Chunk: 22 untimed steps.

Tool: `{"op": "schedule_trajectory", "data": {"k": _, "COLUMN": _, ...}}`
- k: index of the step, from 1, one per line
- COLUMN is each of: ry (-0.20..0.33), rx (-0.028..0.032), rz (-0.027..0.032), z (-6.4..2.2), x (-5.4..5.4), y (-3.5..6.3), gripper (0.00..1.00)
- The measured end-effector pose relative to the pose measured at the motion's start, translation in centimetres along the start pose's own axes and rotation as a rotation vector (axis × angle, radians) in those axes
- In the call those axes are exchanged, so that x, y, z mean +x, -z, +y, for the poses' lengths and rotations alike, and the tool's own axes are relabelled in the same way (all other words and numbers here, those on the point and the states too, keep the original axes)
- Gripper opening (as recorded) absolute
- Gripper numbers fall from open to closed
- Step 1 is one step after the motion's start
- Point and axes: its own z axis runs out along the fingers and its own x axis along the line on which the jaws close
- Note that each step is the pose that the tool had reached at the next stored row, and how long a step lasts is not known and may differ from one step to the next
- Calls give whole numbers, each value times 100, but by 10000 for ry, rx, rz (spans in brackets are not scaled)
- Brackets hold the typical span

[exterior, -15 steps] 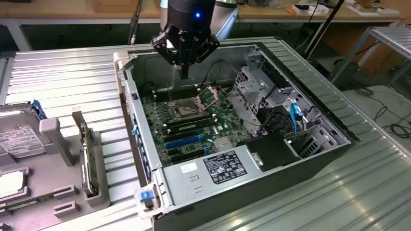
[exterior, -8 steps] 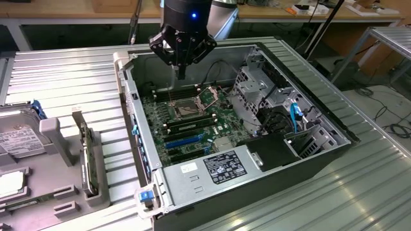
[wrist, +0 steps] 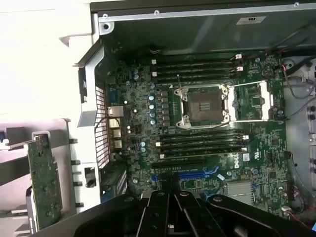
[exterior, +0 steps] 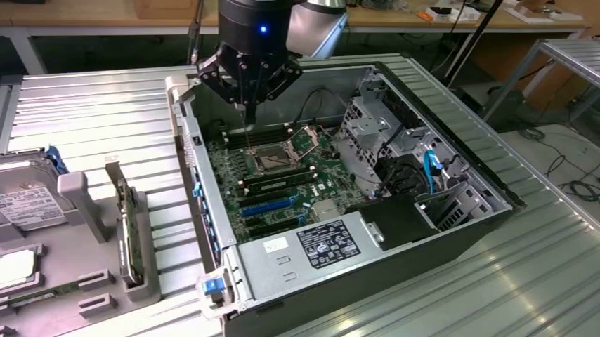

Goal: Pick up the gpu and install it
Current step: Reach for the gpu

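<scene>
The gpu (exterior: 126, 225) stands on edge in a grey holder (exterior: 83, 203) at the exterior view's left, outside the computer case. Its green circuit board (wrist: 43, 183) faces the wrist camera, and its silver end bracket points up. My gripper (exterior: 249, 121) hangs over the far end of the open case, above the motherboard (exterior: 281, 175) near the memory sticks. The fingers (wrist: 154, 212) are shut with nothing between them. The gripper is well apart from the gpu. The blue expansion slots (wrist: 197, 174) on the motherboard hold no card.
The case (exterior: 468, 210) lies on its side on a ribbed metal table (exterior: 84, 112). Inside are the open CPU socket (wrist: 205, 104), a drive cage (exterior: 375, 133), cables and the power supply (exterior: 328, 246). A silver hard drive (exterior: 24, 203) lies at the exterior view's left.
</scene>
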Motion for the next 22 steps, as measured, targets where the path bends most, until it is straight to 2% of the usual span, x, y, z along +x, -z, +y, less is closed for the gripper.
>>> {"op": "schedule_trajectory", "data": {"k": 6, "ry": -2, "rx": -2, "rz": 0, "z": -54, "x": 54, "y": 4, "gripper": 11}}
{"op": "schedule_trajectory", "data": {"k": 14, "ry": -2, "rx": -1, "rz": 0, "z": -66, "x": 73, "y": 5, "gripper": 11}}
{"op": "schedule_trajectory", "data": {"k": 22, "ry": -2, "rx": -2, "rz": 0, "z": -147, "x": 206, "y": 12, "gripper": 11}}
